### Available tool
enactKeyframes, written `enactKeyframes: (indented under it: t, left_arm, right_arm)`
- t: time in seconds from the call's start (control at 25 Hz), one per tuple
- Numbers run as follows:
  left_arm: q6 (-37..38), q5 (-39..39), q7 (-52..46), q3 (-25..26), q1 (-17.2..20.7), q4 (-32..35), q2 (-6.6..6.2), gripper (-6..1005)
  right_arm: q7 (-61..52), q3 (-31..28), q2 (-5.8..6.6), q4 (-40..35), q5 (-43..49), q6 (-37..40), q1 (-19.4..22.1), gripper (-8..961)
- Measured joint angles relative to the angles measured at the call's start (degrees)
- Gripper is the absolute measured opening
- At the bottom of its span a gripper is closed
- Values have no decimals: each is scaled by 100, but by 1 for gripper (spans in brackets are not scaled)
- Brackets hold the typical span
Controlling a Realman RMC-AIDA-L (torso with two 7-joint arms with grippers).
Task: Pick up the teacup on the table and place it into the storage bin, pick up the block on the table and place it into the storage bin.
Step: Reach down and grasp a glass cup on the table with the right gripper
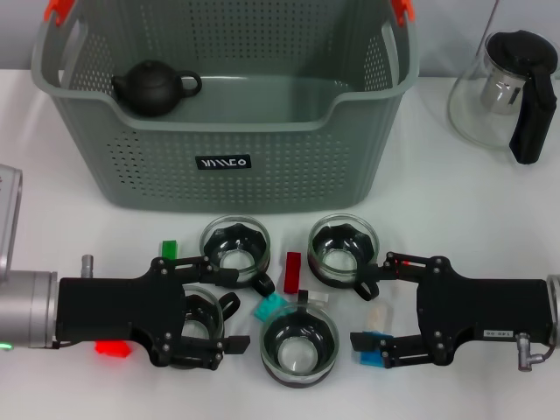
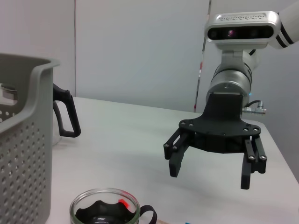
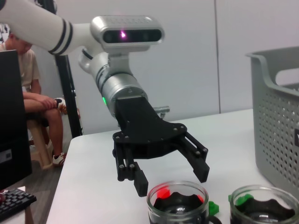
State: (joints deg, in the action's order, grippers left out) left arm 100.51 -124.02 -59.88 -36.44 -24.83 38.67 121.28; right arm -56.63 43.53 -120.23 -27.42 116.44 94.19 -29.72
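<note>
The grey-green storage bin [image 1: 223,144] stands at the back and holds a black teapot [image 1: 153,87]. Several glass teacups sit in front of it: [image 1: 234,247], [image 1: 344,248], [image 1: 299,343]. Another teacup [image 1: 197,319] lies under my open left gripper [image 1: 241,311], which hangs just above it [image 3: 177,205] in the right wrist view. My right gripper [image 1: 367,302] is open, with a cream block [image 1: 376,315] between its fingers and a blue block [image 1: 372,354] at the nearer finger. A red block [image 1: 292,271], a teal block [image 1: 271,306] and a green block [image 1: 169,248] lie among the cups.
A glass pitcher [image 1: 507,92] with a black handle stands at the back right. Another red block [image 1: 112,347] lies beside the left arm. The left wrist view shows the right gripper [image 2: 210,176] above the white table [image 2: 140,149], with the bin wall [image 2: 23,140] close by.
</note>
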Motion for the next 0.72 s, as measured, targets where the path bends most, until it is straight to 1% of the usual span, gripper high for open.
enactKeyframes:
  t: [0.2,0.72]
  left_arm:
    - [18,-8,-6,15,-3,9,-5,842]
    - [136,-42,-6,3,-22,10,-8,842]
  right_arm:
    - [258,-49,-7,8,-29,-6,27,895]
    - [215,-55,-10,79,-34,-129,-14,891]
